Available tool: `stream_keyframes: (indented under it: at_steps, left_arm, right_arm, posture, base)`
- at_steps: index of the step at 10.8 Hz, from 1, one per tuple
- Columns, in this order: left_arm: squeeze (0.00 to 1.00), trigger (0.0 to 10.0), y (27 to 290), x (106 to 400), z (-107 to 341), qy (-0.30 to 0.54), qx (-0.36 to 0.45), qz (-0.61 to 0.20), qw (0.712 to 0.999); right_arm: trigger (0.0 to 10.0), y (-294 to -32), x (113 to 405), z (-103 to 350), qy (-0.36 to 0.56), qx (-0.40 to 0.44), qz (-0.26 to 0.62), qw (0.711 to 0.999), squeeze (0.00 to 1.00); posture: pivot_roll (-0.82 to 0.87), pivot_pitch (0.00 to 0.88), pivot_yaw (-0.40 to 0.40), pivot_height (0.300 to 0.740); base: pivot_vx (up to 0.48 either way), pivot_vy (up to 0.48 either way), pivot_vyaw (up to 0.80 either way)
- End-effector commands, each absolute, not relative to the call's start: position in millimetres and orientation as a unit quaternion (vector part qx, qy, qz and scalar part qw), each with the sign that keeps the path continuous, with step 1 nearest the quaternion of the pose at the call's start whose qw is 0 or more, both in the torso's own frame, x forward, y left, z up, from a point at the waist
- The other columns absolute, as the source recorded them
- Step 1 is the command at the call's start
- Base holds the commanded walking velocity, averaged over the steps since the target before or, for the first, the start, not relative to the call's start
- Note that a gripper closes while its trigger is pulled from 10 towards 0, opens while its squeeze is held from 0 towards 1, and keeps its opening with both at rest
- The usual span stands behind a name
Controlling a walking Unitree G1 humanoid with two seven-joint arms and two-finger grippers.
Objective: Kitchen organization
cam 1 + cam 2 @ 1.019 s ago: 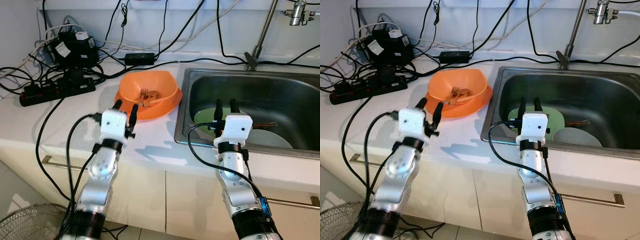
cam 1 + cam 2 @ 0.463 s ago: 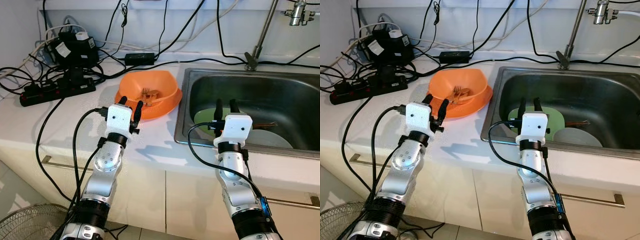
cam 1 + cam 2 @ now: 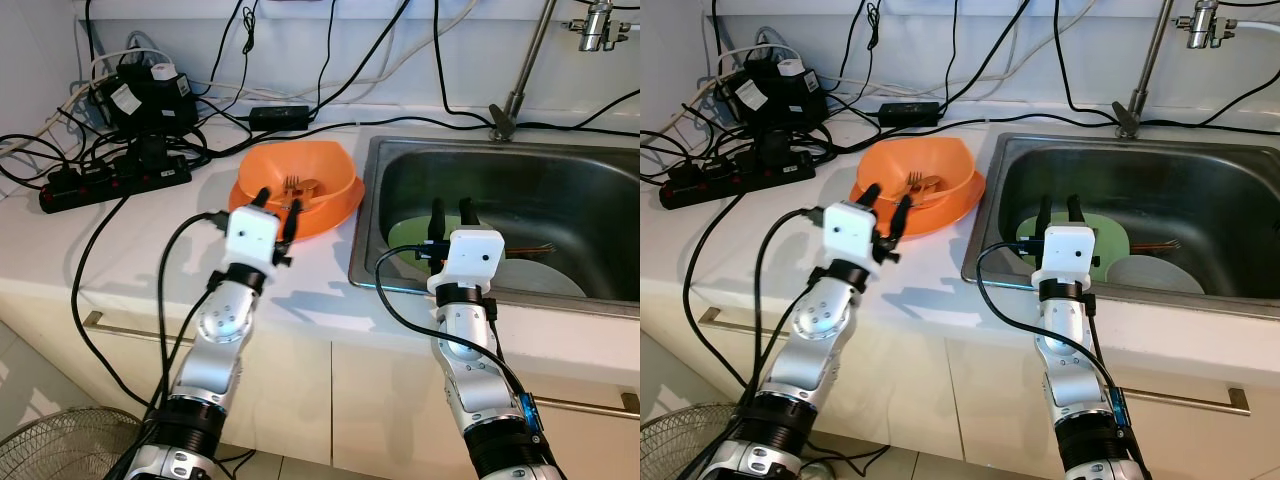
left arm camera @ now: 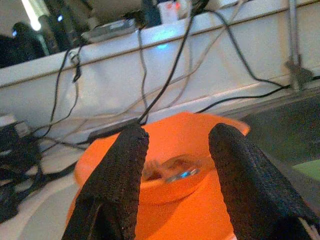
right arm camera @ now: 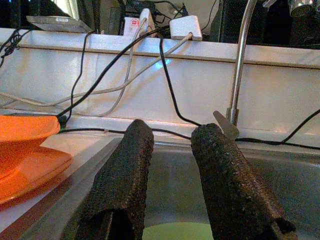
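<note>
1. One power strip [image 3: 115, 175] and a tangle of cables [image 3: 140, 85] lie at the counter's left.
2. Left gripper [image 3: 276, 203], fingers apart, hovers at the near rim of one orange bowl [image 3: 330, 175] on an orange plate [image 3: 300, 222]; utensils inside are hard to count.
3. Right gripper [image 3: 452, 212], fingers apart, hangs over the sink [image 3: 560, 180], partly hiding one green plate [image 3: 408, 236]; a pale plate [image 3: 545, 278] overlaps it.

Orange bowl [image 3: 300, 185] w/ fork [image 3: 291, 186] inside sits on orange plate [image 3: 338, 212], counter left of sink.
</note>
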State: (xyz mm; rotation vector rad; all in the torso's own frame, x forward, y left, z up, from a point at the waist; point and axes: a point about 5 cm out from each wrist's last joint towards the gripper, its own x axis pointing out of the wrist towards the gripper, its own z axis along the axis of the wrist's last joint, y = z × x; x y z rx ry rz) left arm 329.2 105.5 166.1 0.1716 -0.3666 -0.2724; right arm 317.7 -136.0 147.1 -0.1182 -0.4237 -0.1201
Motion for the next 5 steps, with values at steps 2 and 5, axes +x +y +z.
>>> stream_keyframes:
  at_steps: [2, 5]
  left_arm:
    - [0.00, 10.0, 100.5, 330.4, 174.0, -0.197, 0.090, -0.147, 0.965]
    - [0.00, 10.0, 109.0, 333.1, 164.0, -0.167, 0.108, -0.127, 0.972]
  right_arm:
    - [10.0, -135.1, 318.9, 146.5, -0.205, -0.060, -0.060, 0.975, 0.00]
    - [10.0, -135.3, 319.3, 146.4, -0.204, -0.060, -0.060, 0.975, 0.00]
  posture:
    - [0.04, 0.000, 0.079, 0.740]
    - [0.04, 0.000, 0.080, 0.740]
  base:
    - [0.000, 0.000, 0.00]
    - [0.000, 0.000, 0.00]
